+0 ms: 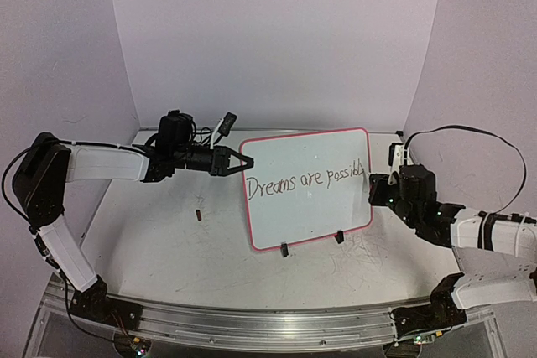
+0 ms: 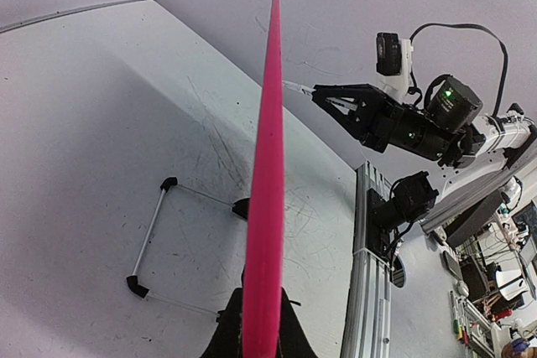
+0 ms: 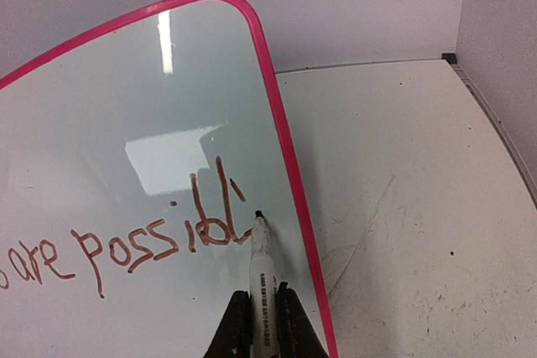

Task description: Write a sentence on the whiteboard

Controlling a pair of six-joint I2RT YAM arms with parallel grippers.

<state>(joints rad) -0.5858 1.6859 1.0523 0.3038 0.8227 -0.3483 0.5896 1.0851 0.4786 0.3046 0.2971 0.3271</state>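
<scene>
Left pincer point(image 1: 226, 159): pressed together on the pink rim of the whiteboard point(image 1: 310, 153), which it reaches from 9 o'clock in the top view. Right pincer point(image 1: 375, 184): comes in from 3 o'clock, pinching a white marker point(image 3: 262, 270). The whiteboard stands on the surface point(image 1: 168, 249) slightly toward 3 o'clock of centre. It leans back on two black clip feet point(image 1: 284, 250), with its written face toward the arm bases. The sentence point(image 1: 306, 180) runs across the middle of the board and so far reads "Dreams are possibl". A small dark object point(image 1: 198, 215) lies on the surface at 8 o'clock of the board, apart from it. The left wrist view shows the whiteboard point(image 2: 267, 190) edge-on as a pink strip. It is clamped between the fingers of the left pincer point(image 2: 262, 337) at 6 o'clock, and the writing is hidden. Only this view shows the wire stand point(image 2: 136, 286) behind the board, and it also takes in the right pincer point(image 2: 331, 100) on the far side. The right wrist view alone shows the contact closely. The right pincer point(image 3: 262, 329) is closed on the marker, whose dark tip touches the whiteboard point(image 3: 101, 106) just inside the 3 o'clock rim. The tip sits at the last stroke of the sentence point(image 3: 143, 245), seen here as "are possibl".
</scene>
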